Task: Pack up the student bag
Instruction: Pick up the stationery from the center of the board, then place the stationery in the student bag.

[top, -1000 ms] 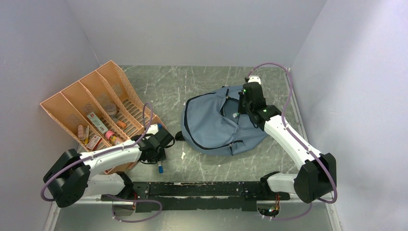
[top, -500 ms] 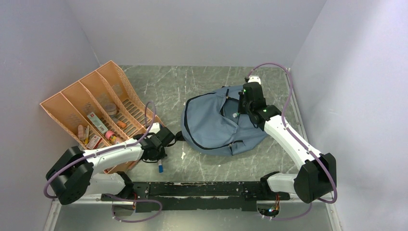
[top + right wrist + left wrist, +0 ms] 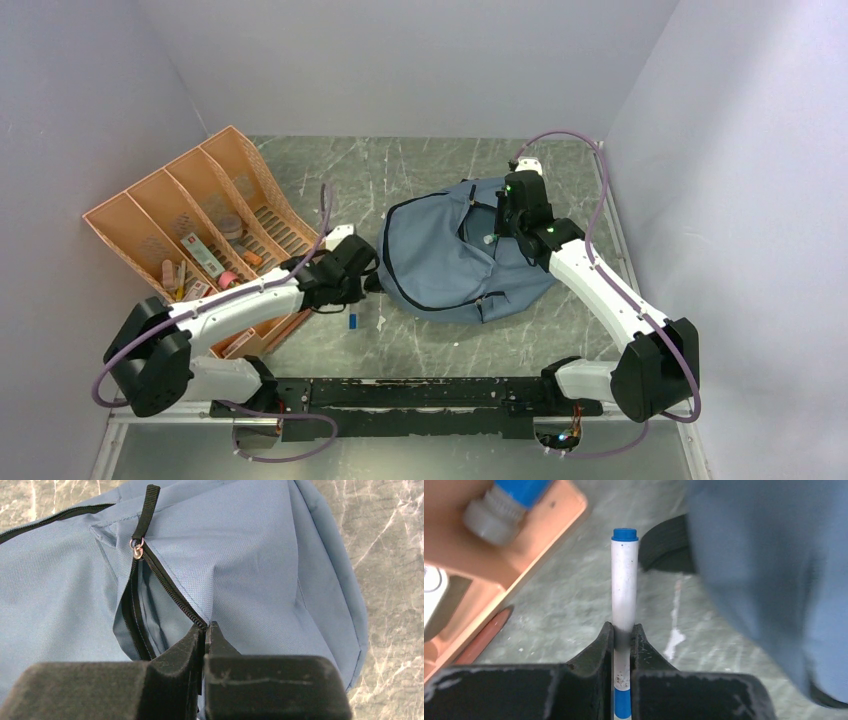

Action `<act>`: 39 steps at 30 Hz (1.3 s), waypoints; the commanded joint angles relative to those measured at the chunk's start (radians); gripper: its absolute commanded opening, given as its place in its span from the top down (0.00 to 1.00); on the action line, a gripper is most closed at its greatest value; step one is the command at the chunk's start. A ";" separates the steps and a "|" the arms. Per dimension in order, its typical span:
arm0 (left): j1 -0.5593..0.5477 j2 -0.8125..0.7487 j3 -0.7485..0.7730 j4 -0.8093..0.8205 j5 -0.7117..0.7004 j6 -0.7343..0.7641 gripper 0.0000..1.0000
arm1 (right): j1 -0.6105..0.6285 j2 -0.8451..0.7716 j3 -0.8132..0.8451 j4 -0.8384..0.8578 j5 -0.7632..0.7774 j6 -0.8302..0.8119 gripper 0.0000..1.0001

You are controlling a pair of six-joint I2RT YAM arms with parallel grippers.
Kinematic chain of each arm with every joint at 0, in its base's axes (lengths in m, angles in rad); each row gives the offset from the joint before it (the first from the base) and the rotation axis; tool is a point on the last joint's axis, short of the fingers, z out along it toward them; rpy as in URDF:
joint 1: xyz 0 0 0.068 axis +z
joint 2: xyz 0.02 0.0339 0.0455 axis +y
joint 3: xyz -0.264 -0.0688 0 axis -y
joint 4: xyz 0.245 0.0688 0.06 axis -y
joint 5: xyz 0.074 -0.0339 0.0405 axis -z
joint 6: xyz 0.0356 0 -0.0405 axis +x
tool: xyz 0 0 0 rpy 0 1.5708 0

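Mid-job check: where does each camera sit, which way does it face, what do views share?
Top external: above and behind both arms, looking down on the table, student bag and orange tray; arms fully visible.
Left wrist: wrist-mounted, looks along the left end effector, shut on a marker.
Right wrist: wrist-mounted, looks down past the right end effector, pinching the bag's zipper edge.
Shared: all three show the bag.

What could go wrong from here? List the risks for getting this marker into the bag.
1. The left tool pinches the marker near its middle, so both ends stick out; it may swivel or slip.
2. The right tool grips only the zipper edge of the bag; if that slips, the opening could fall shut.
3. That opening is a narrow slit, so the marker may catch on fabric.
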 commanded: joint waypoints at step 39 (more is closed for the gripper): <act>-0.070 0.498 0.619 0.494 0.498 0.174 0.95 | -0.011 -0.024 0.031 0.010 -0.046 0.008 1.00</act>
